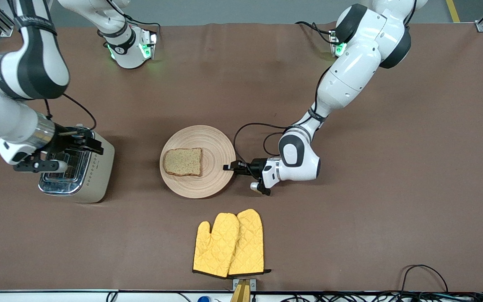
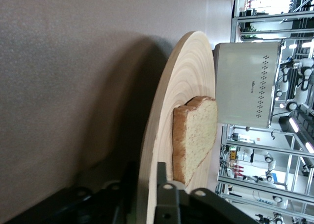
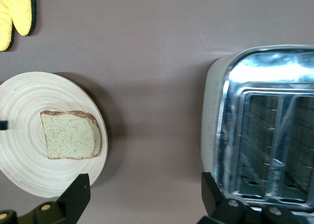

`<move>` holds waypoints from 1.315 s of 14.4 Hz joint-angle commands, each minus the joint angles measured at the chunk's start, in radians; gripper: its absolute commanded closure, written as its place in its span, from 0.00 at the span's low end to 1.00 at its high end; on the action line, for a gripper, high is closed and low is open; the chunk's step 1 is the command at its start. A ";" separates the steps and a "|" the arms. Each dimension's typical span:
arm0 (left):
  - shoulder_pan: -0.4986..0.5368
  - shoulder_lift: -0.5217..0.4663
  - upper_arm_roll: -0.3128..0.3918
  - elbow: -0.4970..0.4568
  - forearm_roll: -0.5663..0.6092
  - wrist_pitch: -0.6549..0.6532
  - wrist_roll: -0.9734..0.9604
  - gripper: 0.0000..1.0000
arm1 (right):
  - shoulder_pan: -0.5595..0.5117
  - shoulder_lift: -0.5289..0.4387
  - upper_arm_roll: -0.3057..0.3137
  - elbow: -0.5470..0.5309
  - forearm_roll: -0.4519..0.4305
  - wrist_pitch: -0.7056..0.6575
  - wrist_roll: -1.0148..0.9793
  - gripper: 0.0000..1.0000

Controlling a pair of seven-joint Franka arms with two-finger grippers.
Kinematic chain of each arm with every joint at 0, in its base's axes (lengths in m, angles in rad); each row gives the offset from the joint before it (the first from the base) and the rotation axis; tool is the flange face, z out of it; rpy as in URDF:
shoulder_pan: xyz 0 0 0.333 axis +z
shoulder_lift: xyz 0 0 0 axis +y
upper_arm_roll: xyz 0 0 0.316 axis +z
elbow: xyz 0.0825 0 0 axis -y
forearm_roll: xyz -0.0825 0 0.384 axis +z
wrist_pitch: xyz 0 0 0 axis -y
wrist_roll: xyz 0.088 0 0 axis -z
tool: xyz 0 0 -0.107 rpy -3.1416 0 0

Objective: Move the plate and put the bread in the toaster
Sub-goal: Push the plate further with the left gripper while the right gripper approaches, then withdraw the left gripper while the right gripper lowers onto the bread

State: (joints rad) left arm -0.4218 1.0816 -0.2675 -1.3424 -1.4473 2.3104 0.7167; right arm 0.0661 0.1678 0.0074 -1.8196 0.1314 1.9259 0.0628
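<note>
The light-wood plate (image 1: 214, 142) lies mid-table with the slice of bread (image 1: 183, 162) flat on it. My left gripper (image 1: 229, 167) is low at the plate's edge toward the left arm's end. It is opening at the plate's rim, one finger above and one below. The left wrist view shows the plate (image 2: 184, 96), the bread (image 2: 196, 136) and my left gripper (image 2: 146, 197). The cream toaster (image 1: 94, 180) stands toward the right arm's end. My right gripper (image 1: 87, 141) is open and empty over the toaster, also seen in the right wrist view (image 3: 144, 199).
A pair of yellow oven mitts (image 1: 229, 245) lies nearer to the front camera than the plate. The right wrist view shows the toaster's two open slots (image 3: 274, 140), the plate (image 3: 19, 170), the bread (image 3: 71, 135) and the mitts (image 3: 14, 13). Brown cloth covers the table (image 1: 350, 235).
</note>
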 commanded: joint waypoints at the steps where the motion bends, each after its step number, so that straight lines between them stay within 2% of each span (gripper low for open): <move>1: 0.001 0.017 0.002 0.031 -0.041 0.011 -0.002 0.00 | 0.024 -0.007 -0.003 -0.052 0.013 0.028 0.069 0.00; 3: 0.006 -0.040 0.016 0.029 -0.024 0.012 -0.089 0.00 | 0.066 -0.007 -0.003 -0.069 0.016 0.041 0.138 0.00; 5: 0.012 -0.110 0.065 0.028 0.062 0.012 -0.291 0.00 | 0.093 0.001 -0.003 -0.116 0.063 0.114 0.181 0.00; 6: 0.020 -0.136 0.080 0.029 0.144 0.012 -0.392 0.00 | 0.103 0.010 -0.003 -0.151 0.091 0.166 0.180 0.00; 11: 0.162 -0.297 0.085 -0.003 0.509 -0.020 -0.715 0.00 | 0.176 0.007 -0.006 -0.298 0.094 0.387 0.201 0.00; 14: 0.256 -0.397 0.085 -0.008 0.764 -0.135 -0.833 0.00 | 0.247 0.012 -0.009 -0.326 0.079 0.447 0.274 0.00; 15: 0.282 -0.438 0.087 -0.009 0.863 -0.164 -0.847 0.00 | 0.268 0.018 -0.012 -0.326 0.051 0.449 0.302 0.00; 19: 0.353 -0.580 0.088 0.002 1.167 -0.349 -0.887 0.00 | 0.331 0.053 -0.009 -0.326 -0.192 0.466 0.559 0.00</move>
State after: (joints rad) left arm -0.0820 0.5988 -0.1819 -1.2923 -0.3972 2.0279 -0.1414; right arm 0.3550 0.2026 0.0084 -2.1353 0.0331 2.3710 0.5017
